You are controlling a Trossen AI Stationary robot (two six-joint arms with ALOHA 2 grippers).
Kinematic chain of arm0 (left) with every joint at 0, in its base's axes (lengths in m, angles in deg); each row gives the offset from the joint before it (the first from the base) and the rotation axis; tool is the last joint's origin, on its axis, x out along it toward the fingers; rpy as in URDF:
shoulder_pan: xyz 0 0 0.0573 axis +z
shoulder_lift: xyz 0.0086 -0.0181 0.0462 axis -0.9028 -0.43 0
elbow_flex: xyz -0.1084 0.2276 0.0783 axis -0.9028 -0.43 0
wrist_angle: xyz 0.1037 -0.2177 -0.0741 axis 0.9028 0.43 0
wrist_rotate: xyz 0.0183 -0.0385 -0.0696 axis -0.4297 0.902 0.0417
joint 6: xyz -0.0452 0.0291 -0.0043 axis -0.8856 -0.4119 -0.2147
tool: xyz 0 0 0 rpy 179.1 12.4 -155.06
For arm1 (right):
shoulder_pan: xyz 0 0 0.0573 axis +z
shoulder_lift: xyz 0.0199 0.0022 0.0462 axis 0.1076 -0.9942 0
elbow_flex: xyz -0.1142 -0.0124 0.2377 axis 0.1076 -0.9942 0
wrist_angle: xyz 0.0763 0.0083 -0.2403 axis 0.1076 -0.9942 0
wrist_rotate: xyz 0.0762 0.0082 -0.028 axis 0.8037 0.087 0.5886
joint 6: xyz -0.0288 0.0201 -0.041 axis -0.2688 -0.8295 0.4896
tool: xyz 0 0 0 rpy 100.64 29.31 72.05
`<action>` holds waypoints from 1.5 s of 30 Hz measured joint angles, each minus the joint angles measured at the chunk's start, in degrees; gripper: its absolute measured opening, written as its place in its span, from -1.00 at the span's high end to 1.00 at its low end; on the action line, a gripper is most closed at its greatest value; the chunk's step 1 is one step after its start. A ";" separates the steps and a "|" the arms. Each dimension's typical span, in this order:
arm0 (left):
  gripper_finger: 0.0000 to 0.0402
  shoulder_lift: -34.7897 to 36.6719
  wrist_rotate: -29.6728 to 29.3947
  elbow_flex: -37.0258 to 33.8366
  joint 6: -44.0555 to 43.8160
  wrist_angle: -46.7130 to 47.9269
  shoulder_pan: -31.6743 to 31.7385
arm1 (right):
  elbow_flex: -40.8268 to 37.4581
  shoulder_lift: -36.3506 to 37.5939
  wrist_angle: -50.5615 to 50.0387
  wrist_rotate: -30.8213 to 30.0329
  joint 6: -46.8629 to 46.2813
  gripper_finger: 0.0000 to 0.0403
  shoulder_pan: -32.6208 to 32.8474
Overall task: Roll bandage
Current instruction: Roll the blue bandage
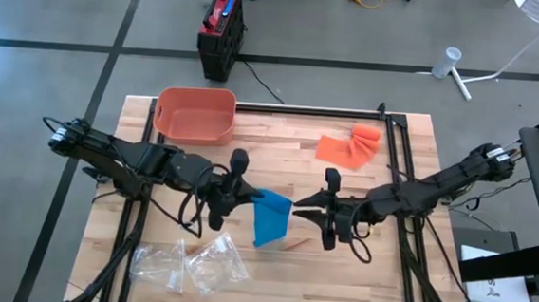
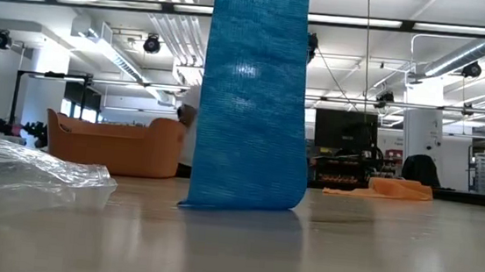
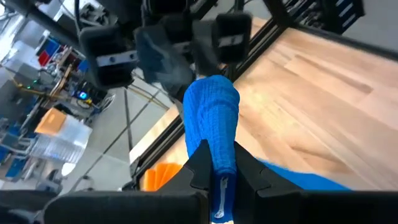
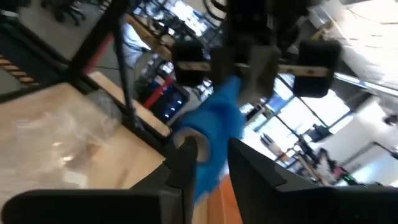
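Observation:
A blue bandage is held above the table's middle. Its rolled part sticks out past my left gripper, which is shut on it and reaches in from the table's left. The loose strip hangs straight down, and its lower end rests on the wood. My right gripper comes level from the table's right. It is open, with one finger on each side of the roll's free end. I cannot tell whether they touch it. My left gripper pinches the rolled part of the bandage between its two fingers. The fingers come from the table's left, slanting a little downward, and lie along the roll. The roll is lifted clear and reaches out beyond the fingertips. The unrolled strip hangs below it down to the table.
An orange basket stands at the far left. An orange bandage lies crumpled at the far right. Clear plastic bags lie near the front left. Black frame rails run along the table's sides.

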 joint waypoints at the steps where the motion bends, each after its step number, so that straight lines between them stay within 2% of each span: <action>1: 0.93 0.00 0.84 0.01 -0.32 -0.02 -0.03 | 0.19 -0.35 0.35 -0.90 0.30 0.60 -0.08; 4: 0.93 -0.37 2.26 0.02 -1.20 -0.84 -0.10 | 0.38 -0.68 0.15 -3.96 1.91 0.60 -0.43; 11: 0.93 -2.22 2.73 0.02 -3.43 -3.00 -0.10 | 0.44 -2.45 1.43 -4.14 4.32 0.53 -0.42; 18: 0.92 -3.27 1.49 0.02 -6.94 -4.01 -0.03 | 0.44 -3.15 3.75 -6.93 5.31 0.53 -0.42; 34: 0.91 -2.64 0.57 0.04 -14.37 -3.99 -0.01 | 1.08 -0.58 3.96 -7.94 -4.46 0.72 -0.39; 40: 0.92 -2.64 0.42 0.04 -18.80 -5.52 0.23 | 2.08 -0.63 -0.84 -7.18 -3.89 0.64 -0.40; 45: 0.92 -2.64 0.78 0.04 -23.72 -5.79 0.75 | 2.73 -1.19 -1.12 -6.04 -1.32 0.53 -0.40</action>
